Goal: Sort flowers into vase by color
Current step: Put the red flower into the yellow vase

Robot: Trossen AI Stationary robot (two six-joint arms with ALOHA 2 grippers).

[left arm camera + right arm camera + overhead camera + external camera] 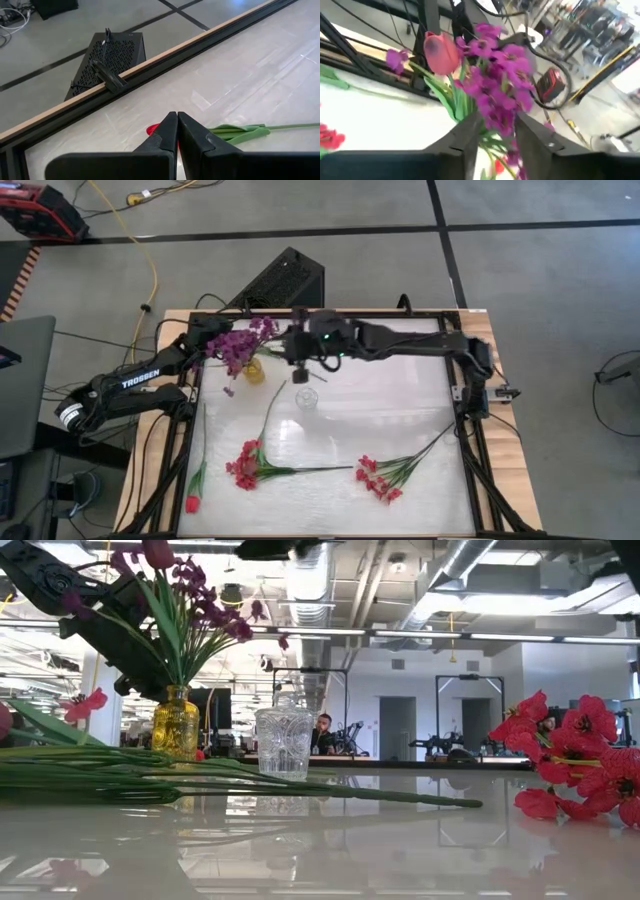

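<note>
Only readable writing I can spot is "TROSSEN" in white on the left arm [140,380]. The right end effector [492,127] sits up near the far edge of the counter [400,420], fingers parted around the purple blossom sprays [495,90] with a pink tulip [441,52] right beside them; I can't tell if it's actually gripping the stems or just straddling them. Those purple sprays stand in a yellow vase [176,722] just below that end effector, and a clear cut-glass vase [284,743] stands empty a little nearer the middle. The left end effector [177,131] has its fingers pressed together with nothing between them, a red tulip [151,130] and its green leaves lying on the counter just past its tips, not far from the counter's black-framed wooden edge. Farther from both end effectors, toward the near side, lie two red-pink blossom sprays [245,463] and [378,480], well apart, plus a single red tulip [192,502] by the left edge. Loads of bare white surface between them.
</note>
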